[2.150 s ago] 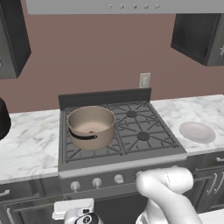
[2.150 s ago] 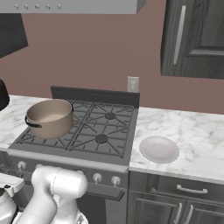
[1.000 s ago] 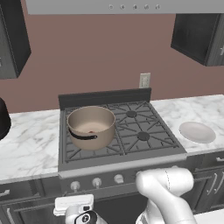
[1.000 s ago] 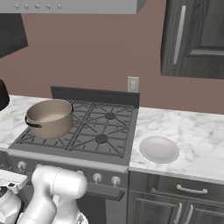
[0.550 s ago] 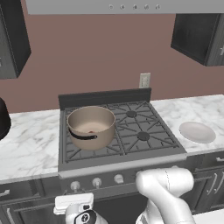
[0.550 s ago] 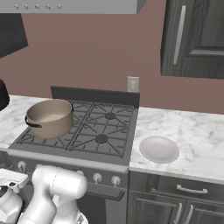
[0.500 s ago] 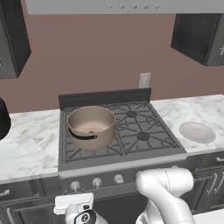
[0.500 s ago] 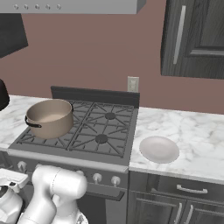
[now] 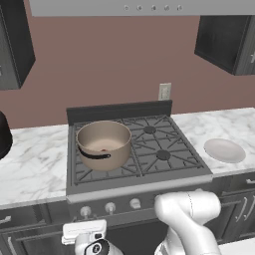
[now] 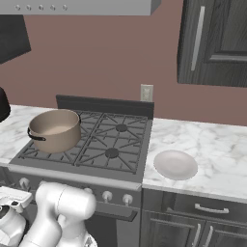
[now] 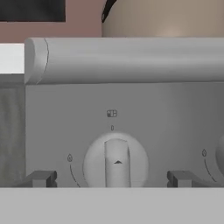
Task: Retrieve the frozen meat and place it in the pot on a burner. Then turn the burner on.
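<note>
**Jaws spread around a stove knob**

From the left, the tan pot [image 9: 103, 144] is sitting on the front-left burner, a red-pink speck inside. From the right, its dark handle is facing left. Up close, the gripper [image 11: 112, 178] is gaping wide, the knob [image 11: 115, 163] sitting between its fingertips [image 11: 41, 178].

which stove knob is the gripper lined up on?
The leftmost knob, below the pot; it sits centred between the open gripper fingertips, the other knobs lying further right.
</note>
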